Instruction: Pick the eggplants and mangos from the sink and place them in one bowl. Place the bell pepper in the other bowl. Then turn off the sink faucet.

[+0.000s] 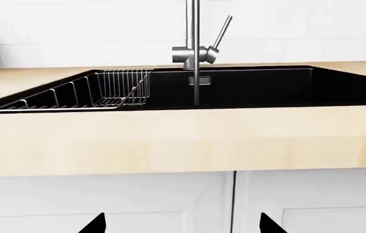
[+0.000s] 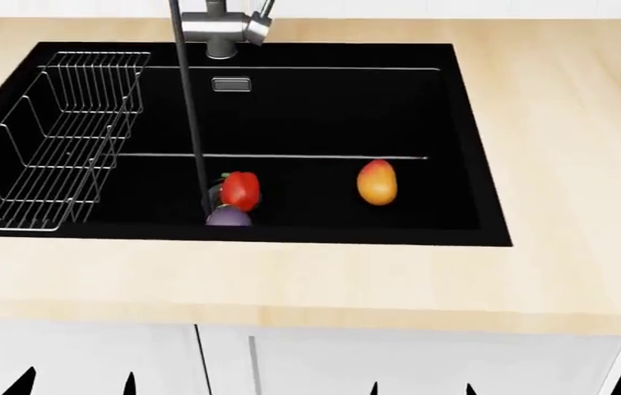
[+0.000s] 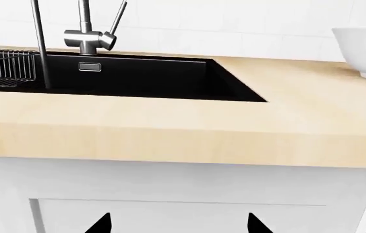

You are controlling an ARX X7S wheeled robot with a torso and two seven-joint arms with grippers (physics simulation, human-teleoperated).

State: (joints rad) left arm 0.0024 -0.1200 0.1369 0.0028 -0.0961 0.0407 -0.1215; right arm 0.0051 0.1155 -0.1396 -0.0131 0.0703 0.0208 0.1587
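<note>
Both grippers, left and right, hang low before the white cabinet, jaws spread and empty. Nothing's begun: glossy red bell pepper, dark purple eggplant and red-orange oval mango lie in the matte black sink.

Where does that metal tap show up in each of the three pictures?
Left wrist view: faucet top centre, behind the sink.
Head view: faucet at the top edge, left of centre.
Right wrist view: faucet upper left.
Shared landmark: the steel overflow slot just below it.

Bell pepper in sink, eggplant seemingly touching its front, mango right
</note>
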